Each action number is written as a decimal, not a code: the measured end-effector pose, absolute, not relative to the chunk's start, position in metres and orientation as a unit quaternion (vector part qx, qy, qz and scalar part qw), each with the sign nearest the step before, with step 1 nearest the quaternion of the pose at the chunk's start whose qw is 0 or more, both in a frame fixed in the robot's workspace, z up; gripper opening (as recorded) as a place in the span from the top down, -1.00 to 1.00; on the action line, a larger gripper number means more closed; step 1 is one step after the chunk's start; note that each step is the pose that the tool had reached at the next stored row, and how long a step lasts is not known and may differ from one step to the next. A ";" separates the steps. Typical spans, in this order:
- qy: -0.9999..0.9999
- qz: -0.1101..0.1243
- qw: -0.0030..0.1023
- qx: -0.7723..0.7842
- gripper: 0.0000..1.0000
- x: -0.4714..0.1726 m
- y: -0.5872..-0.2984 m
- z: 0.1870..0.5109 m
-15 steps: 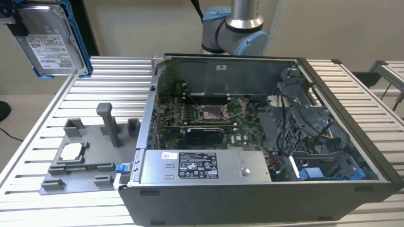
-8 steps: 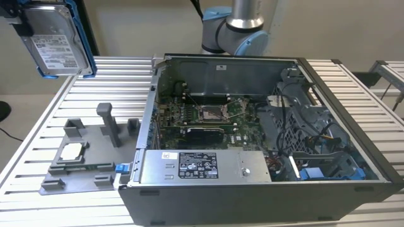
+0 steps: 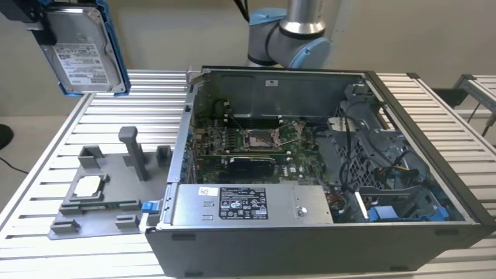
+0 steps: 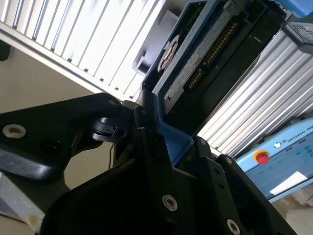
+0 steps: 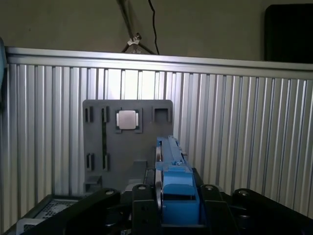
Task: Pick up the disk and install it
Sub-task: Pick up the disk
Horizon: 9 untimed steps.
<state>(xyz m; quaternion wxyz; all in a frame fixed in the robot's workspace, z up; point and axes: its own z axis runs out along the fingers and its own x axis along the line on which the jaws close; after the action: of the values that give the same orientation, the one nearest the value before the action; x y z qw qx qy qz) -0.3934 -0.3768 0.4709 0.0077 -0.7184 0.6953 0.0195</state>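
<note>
Counter [image 3: 445,116] first: ribbed aluminium slats running edge to edge, and on it sits the open computer case [image 3: 310,250], side panel off, motherboard [image 3: 248,139] and cables on show. Behind the case rises the arm [image 3: 298,29], a grey joint with a blue cap. Along the case's near edge lies the grey power supply box [image 3: 248,203] with its white-and-black label. On the exterior view's left, just beside the case, the grey fixture plate [image 3: 116,174] lies flat on the slats, posts standing up from it. Now up high, at the exterior view's top left, the disk [image 3: 81,49] hangs in the air, well apart from the case, nearly upright, white label facing the camera, blue bracket along its edges. In the first wrist view the hand [image 5: 177,205] is pinching the disk by that blue bracket, a black finger pressed on each side. Smallest of all, the square silver chip [image 5: 127,120] rests in a pocket of the fixture plate.
</note>
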 end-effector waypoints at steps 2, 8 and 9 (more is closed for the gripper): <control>0.695 0.020 0.007 -0.718 1.00 -0.387 -0.378 0.471; 0.695 0.021 0.006 -0.718 1.00 -0.372 -0.381 0.471; 0.695 0.021 0.006 -0.718 1.00 -0.370 -0.382 0.471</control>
<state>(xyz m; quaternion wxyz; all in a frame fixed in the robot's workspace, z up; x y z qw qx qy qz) -0.3697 -0.3819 0.4709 0.0059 -0.7183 0.6954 0.0214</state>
